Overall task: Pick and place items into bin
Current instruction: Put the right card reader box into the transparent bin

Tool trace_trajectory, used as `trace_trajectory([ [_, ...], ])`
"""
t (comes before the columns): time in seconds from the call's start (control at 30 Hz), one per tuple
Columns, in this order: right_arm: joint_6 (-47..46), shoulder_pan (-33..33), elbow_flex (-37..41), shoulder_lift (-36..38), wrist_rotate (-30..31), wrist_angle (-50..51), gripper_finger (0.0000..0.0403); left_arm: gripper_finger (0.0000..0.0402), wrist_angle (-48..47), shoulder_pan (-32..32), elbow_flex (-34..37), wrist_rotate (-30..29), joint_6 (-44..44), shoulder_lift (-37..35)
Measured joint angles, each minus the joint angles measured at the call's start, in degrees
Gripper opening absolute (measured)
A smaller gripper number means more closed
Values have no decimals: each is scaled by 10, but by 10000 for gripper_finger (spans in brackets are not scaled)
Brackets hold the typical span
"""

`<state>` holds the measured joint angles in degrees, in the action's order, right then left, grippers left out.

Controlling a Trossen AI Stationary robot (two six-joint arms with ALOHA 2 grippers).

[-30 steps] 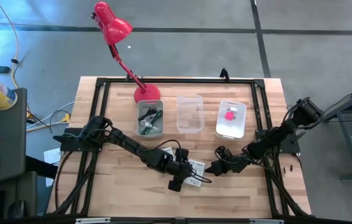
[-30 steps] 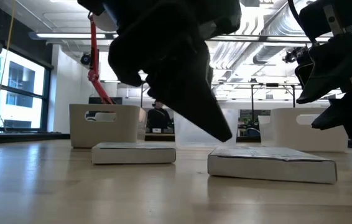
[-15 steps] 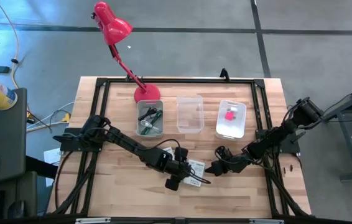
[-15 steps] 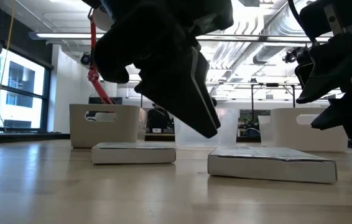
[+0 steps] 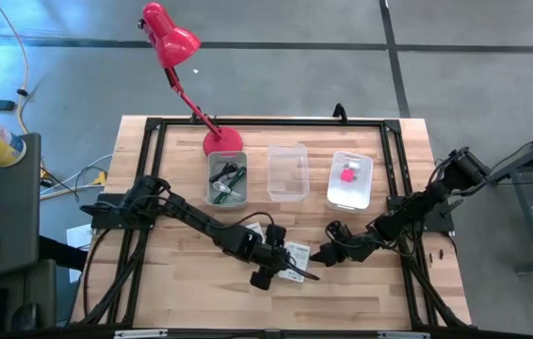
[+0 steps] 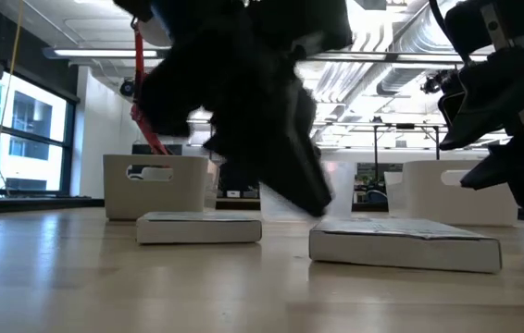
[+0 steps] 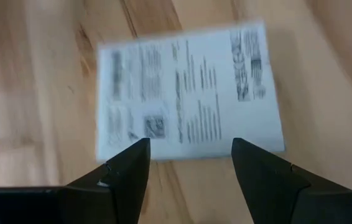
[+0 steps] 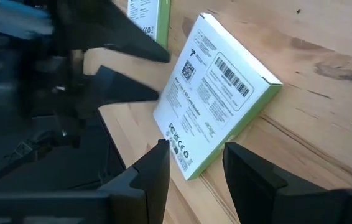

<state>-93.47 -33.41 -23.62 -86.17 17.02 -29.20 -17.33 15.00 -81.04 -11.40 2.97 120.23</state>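
**Left end effector poised over a card**

Our left end effector [image 7: 188,165] hangs half open and empty above a white printed card [image 7: 185,93] lying flat on the bench [image 5: 182,282], in front of the bins. Our right end effector [image 8: 194,165], fingers partly open and holding nothing, waits just beside the same card [image 8: 216,93]. We judge the pick is about to begin: descend, straddle the card's edges, close, then carry it to a bin [image 5: 286,173].
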Motion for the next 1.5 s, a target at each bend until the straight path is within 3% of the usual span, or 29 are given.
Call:
trace_trajectory([
  [0.77, -13, 0, 0, -6, -14, -10, 139, 216, 6, 0, 0, 15, -19, 14],
  [1.27, -30, 0, -63, -115, -40, -22, 139, 216, 4, 0, 0, 13, -20, 15],
  [1.5, -30, -3, -65, -118, -31, -20, 139, 216, -2, 0, 1, 13, -21, 15],
])
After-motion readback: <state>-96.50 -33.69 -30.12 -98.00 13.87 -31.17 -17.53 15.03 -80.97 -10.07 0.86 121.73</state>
